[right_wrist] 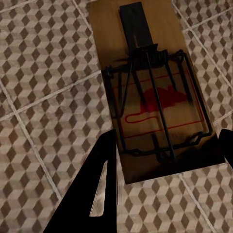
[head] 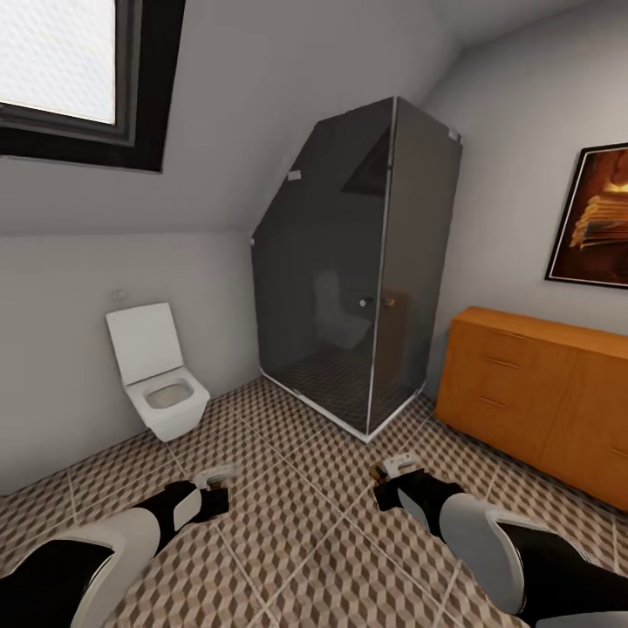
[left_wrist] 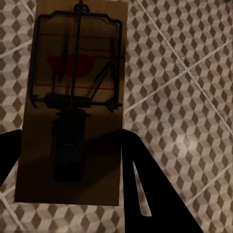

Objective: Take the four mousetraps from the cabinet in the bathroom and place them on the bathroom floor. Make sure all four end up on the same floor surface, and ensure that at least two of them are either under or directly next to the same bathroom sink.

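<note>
Wrist views: each gripper, left and right, clamps mousetrap above bathroom floor.

The flat brown wooden mousetrap looked matt, with thin dark metal wire. The cube-patterned tiled floor was smooth; the orange-brown wooden cabinet satiny; the grey glass shower enclosure glossy.

Even, soft daylight from the window; edges distorted.

toilet left | shower centre | cabinet right
</note>
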Controlling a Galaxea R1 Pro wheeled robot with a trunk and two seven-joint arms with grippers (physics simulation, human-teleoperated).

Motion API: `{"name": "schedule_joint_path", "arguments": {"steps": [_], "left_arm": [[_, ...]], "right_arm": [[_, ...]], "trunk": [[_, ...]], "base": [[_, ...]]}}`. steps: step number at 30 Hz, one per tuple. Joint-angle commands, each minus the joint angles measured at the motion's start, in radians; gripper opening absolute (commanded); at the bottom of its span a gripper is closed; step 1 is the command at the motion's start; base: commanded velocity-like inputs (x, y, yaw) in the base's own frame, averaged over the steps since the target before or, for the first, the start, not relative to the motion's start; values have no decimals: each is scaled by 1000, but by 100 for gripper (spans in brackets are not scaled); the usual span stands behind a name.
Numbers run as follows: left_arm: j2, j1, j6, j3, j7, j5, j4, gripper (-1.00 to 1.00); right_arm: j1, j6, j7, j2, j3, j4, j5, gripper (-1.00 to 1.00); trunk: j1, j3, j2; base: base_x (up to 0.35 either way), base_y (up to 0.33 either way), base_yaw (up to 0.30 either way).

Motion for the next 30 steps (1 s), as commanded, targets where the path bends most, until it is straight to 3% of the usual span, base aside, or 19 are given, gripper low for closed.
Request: {"name": "schedule_joint_path", "arguments": {"steps": [1,8,30], "left_arm": [[0,-1,4,-9,-1,7,0,-100],[2,-1,3,-8,-1,7,0,-100],[4,-1,3,-8,-1,7,0,-100]], "right_arm": [[6,3,1,0,-8,1,10,-100],[31,3,1,4,-8,0,12,-100],[31,2,2,13,-8,1,12,-100]], "trunk": [[0,-1,-1],[0,-1,-1],[0,-1,-1]], "base": [[0,0,299],[0,0,300],[0,0,300]]}}
